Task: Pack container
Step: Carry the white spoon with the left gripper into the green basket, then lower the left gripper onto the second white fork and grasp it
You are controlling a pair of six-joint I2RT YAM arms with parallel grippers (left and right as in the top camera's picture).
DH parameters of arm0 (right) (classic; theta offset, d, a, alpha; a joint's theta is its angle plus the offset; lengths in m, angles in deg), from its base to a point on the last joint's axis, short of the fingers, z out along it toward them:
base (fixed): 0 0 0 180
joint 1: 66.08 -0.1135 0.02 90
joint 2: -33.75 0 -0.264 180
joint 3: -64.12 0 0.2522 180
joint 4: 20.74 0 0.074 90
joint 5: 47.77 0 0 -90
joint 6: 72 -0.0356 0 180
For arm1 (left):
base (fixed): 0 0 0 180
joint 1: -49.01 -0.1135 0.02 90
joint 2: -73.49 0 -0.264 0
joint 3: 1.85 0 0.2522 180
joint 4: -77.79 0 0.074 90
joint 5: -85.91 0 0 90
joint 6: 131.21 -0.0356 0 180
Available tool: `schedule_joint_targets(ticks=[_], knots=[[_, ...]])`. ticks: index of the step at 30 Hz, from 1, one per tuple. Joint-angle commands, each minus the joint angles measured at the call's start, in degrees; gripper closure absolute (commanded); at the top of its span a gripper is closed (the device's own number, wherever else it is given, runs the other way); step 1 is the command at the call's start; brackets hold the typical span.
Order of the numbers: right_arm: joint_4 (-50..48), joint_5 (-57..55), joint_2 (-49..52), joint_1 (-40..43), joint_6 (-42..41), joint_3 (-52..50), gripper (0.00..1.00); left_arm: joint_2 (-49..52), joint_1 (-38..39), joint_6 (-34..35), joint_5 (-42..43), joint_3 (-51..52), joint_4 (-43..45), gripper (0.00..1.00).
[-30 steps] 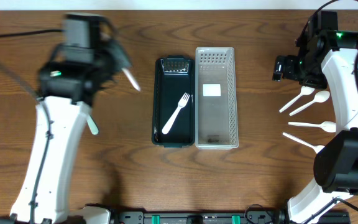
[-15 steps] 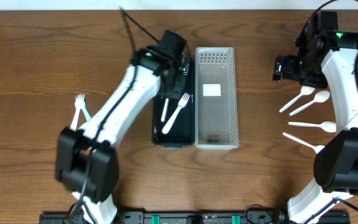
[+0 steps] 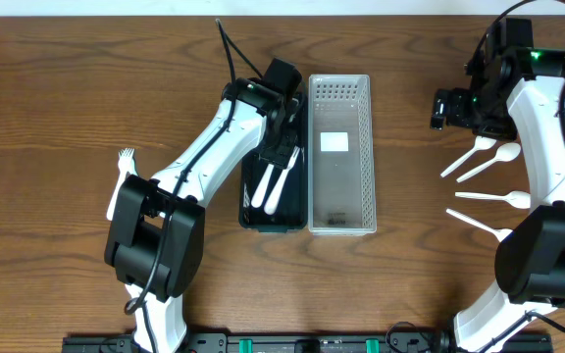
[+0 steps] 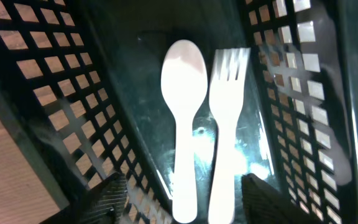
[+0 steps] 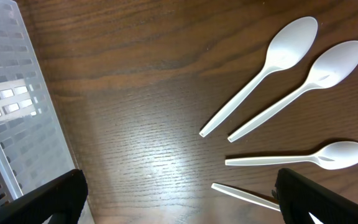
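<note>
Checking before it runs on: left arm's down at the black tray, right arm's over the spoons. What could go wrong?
1. Left fingers are open, at about the tray's rim, flanking the spoon and fork; a skewed lift could snag either, or the wall.
2. The loose spoons below the right fingers lie close side by side; a pick might pinch two.

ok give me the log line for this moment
left gripper: open over black plastic mesh basket | white plastic spoon, white plastic fork: side by side inside | right gripper: open, empty
</note>
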Motion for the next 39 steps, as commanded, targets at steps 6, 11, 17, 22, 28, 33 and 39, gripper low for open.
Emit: schedule_joint_targets(ticks=[6,11,17,22,28,33,39], knots=[[0.02,0.22,-1.05,-0.33,1.46,0.59,0.01,-9.51,-0.09,-4.55,-8.57,-4.39,-5.20,0.36],[0.33,0.22,-1.05,-0.33,1.46,0.59,0.01,-20.17,-2.25,-5.99,-21.94,-11.21,-10.64,0.29],[0.98,0.22,-1.05,-0.33,1.46,0.59,0.01,-31.28,-20.33,0.28,-22.29,-12.61,-13.20,0.15],[0.98,0.22,-1.05,-0.33,1.46,0.59,0.01,-31.19,-39.39,1.46,-13.38,-11.82,-15.82,0.14],[0.74,0.22,-1.05,-0.31,1.44,0.59,0.01,-22.93,-49.09,-7.96,-4.63,-5.05,-15.69,0.13],[0.63,0.20,-1.05,-0.31,1.46,0.59,0.01,-12.55,-49.33,-14.03,-4.72,1.20,-10.95,0.13],[0.63,0.20,-1.05,-0.31,1.44,0.59,0.01,-2.29,-49.31,-16.46,-4.94,2.23,-8.04,0.13]])
